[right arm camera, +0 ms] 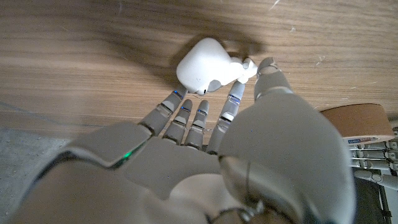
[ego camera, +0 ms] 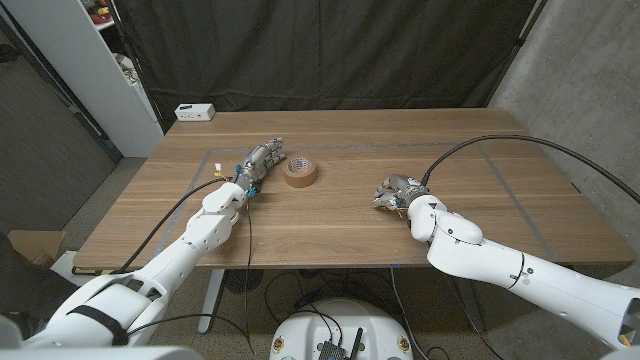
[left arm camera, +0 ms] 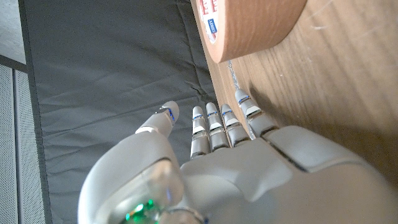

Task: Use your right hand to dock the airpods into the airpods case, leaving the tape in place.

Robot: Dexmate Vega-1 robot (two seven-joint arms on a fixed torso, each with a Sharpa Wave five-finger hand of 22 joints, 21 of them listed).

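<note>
On the table's (ego camera: 330, 225) right-centre, right hand (ego camera: 398, 192) sits over the white airpods case (right arm camera: 200, 65), fingers (right arm camera: 233, 102) curled down, seemingly pinching an airpod (right arm camera: 239, 68) at the case mouth. Do it well: seat the bud straight into its slot, press gently, don't shove the case. Left hand (ego camera: 258, 163) idle just beside the tape (ego camera: 300, 172), fingers together, holding nothing. Tape core has red print, unreadable. No brand visible on case.

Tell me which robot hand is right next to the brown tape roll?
The left hand. It waits just beside the round brown tape roll, while the right hand works farther off at the small white airpods case.
</note>
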